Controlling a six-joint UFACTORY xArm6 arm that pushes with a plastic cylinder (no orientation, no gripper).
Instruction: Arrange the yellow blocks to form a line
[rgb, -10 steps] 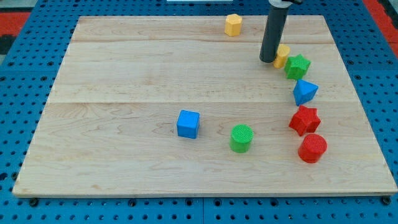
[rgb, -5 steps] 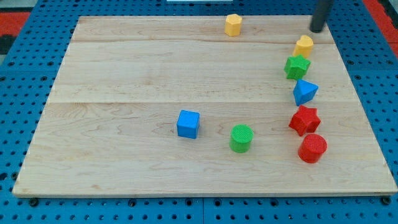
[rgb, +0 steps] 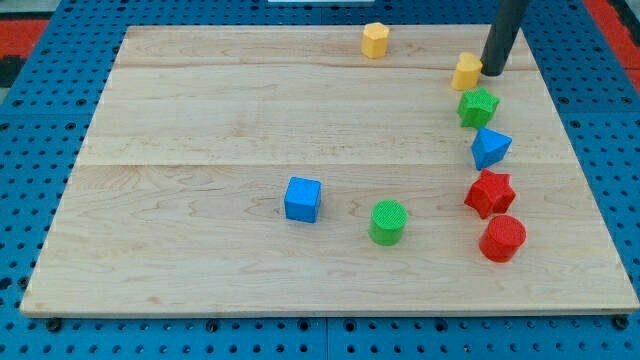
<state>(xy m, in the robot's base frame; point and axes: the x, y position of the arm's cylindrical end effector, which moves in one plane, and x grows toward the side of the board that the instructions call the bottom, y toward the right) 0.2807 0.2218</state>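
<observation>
Step in hand: my tip (rgb: 493, 71), no pincer fitted, touching small yellow block (rgb: 467, 72), upper right. Next: push leftward toward yellow hexagonal block (rgb: 375, 40), top centre of wooden desk (rgb: 200, 150).

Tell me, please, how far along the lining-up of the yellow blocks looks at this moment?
Done: nothing settled; there are only two yellow blocks, well apart. In hand: my tip sits against the view's right side of the right yellow block, placed to push it leftward. Left: closing the gap to the yellow hexagonal block near the view's top edge.
</observation>
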